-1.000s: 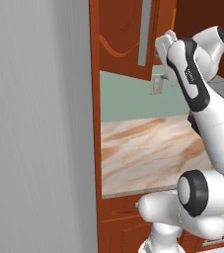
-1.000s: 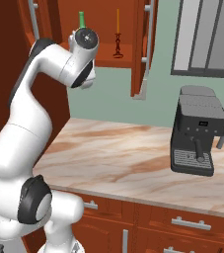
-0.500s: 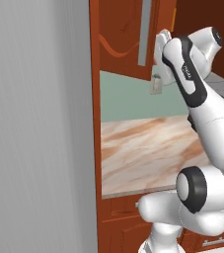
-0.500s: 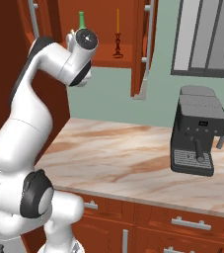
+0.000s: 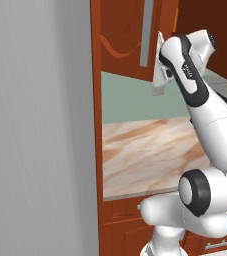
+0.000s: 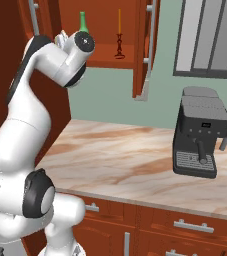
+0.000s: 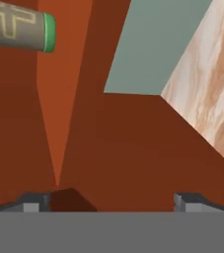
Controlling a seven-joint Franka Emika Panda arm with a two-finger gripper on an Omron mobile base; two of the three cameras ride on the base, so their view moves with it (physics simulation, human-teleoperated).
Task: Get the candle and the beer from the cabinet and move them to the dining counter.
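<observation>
The cabinet [image 6: 102,55] hangs open on the wall. On its shelf stand the beer [image 6: 83,22], a green bottle, and to its right the candle [image 6: 119,31], an orange taper on a dark holder. My gripper [image 6: 61,39] is raised to shelf height just left of the beer, which my hand partly hides. In the hand view the beer's [image 7: 19,30] labelled lower body lies across the top left, apart from the fingers. The gripper [image 7: 113,202] is open with nothing between its tips. From the left, the gripper [image 5: 158,82] sits by the cabinet door [image 5: 127,35]. The dining counter is out of view.
Below the cabinet runs a marbled countertop [image 6: 130,160] over wooden drawers [image 6: 195,227]. A black coffee machine [image 6: 201,132] stands on its right part. A tall grey panel [image 5: 35,125] fills the left side. The right cabinet door [image 6: 147,47] juts out open.
The hand has edged slightly closer to the open cabinet. The jaws have stayed open, and the bottle and candle have not moved.
</observation>
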